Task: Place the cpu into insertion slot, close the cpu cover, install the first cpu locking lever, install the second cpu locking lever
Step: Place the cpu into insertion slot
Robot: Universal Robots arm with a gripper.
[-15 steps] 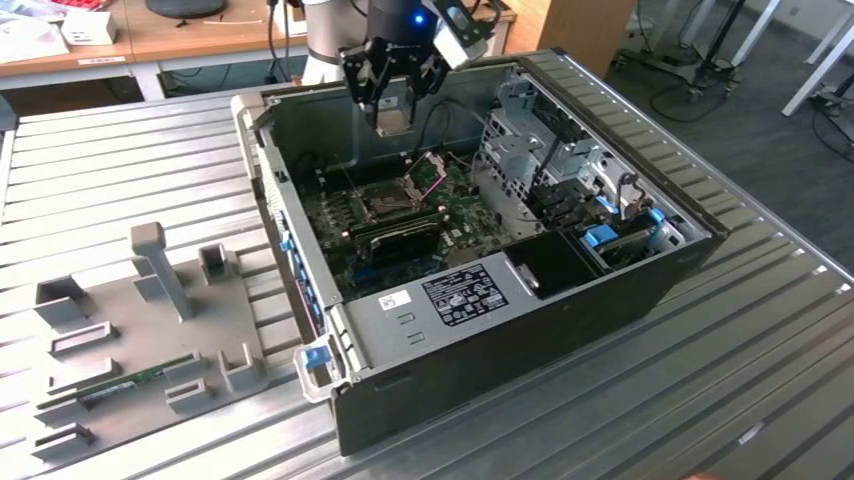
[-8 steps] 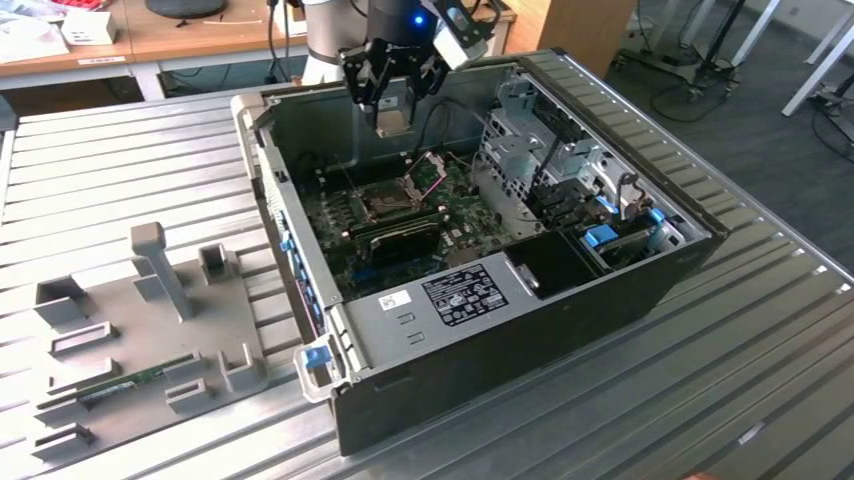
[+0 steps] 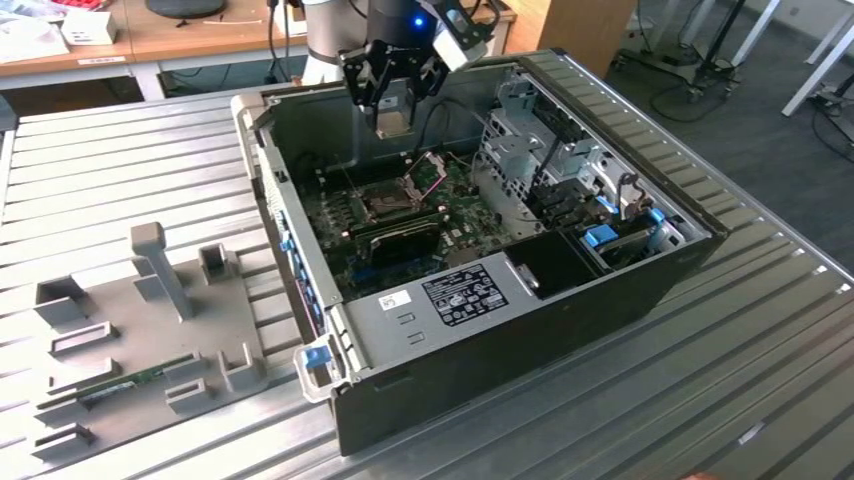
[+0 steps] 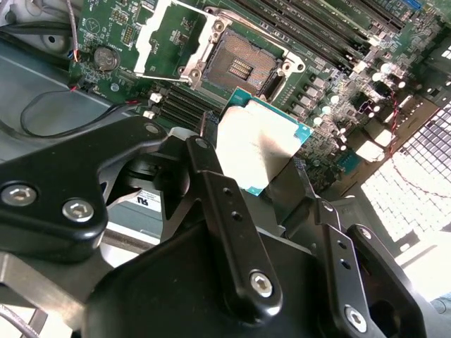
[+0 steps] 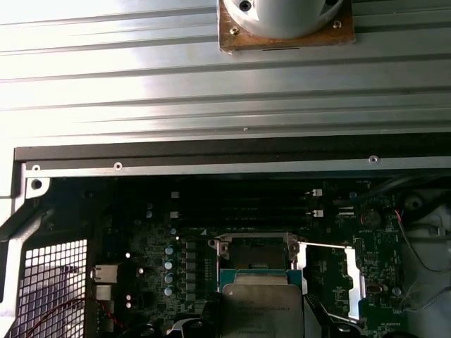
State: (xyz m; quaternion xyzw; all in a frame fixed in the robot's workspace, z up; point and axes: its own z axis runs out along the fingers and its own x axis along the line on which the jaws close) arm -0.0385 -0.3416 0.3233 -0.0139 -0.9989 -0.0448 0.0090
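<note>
The black two-fingered hand (image 3: 391, 100) is closed on the cpu (image 4: 259, 141), a small flat square chip with a pale silver face and a teal-green rim. Its fingers (image 4: 224, 211) press on opposite edges of the chip. The cpu hangs above the insertion slot (image 4: 241, 65), a square dark socket ringed by a silver metal frame on the green circuit board (image 4: 116, 28), and does not touch it. In the first wrist view the chip overlaps one edge of the slot.

The cpu cover (image 5: 350, 274), a thin silver frame plate with a square window, is swung open and lies just beside the slot, leaving the socket bare. A round silver coin battery (image 4: 106, 58) sits on the board beyond the cover. Long narrow black memory slots (image 4: 310, 28) run along the opposite side of the slot.

The slot lies inside an open black computer case (image 3: 641, 290) resting on a ribbed metal bench (image 3: 120, 170). Well apart from the slot, towards the exterior view's left, a grey fixture tray (image 3: 147, 330) rests on the bench.
</note>
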